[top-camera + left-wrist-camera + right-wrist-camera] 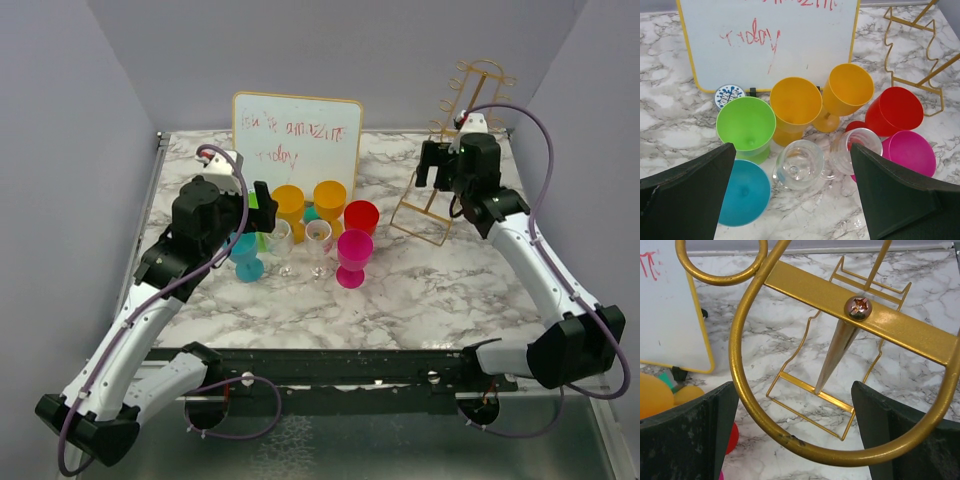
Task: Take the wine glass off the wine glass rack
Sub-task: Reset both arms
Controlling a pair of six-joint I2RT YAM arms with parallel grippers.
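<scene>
Your right end effector (pixel 795 440) sits at the rack (pixel 900 327), its fingers spread wide with nothing in them; one of the rack's round gold loops crosses in front of them, nearer the camera, without either finger touching it, as far as the wrist view shows. Your left end effector (pixel 795 200) is spread just as wide and also empty, hovering over the cluster of cups in the middle of the tabletop (pixel 450 300).

No glass shows on the rack in any view. It stands at the far right corner of the tabletop, a thin gold wire stand with curled hooks up its sides and a rectangular wire foot, and every hook you can see is bare. Two clear wine glasses (pixel 799 165) stand upright mid-tabletop, close beside each other, among coloured cups (pixel 796 102) in front of the whiteboard (pixel 297 135).

Judged from that, the lift-off looks done, or there is nothing left to take. Your next move calls for drawing the right end effector back from the loop cleanly: the wire is light, and a snagged finger could tip the whole stand.
</scene>
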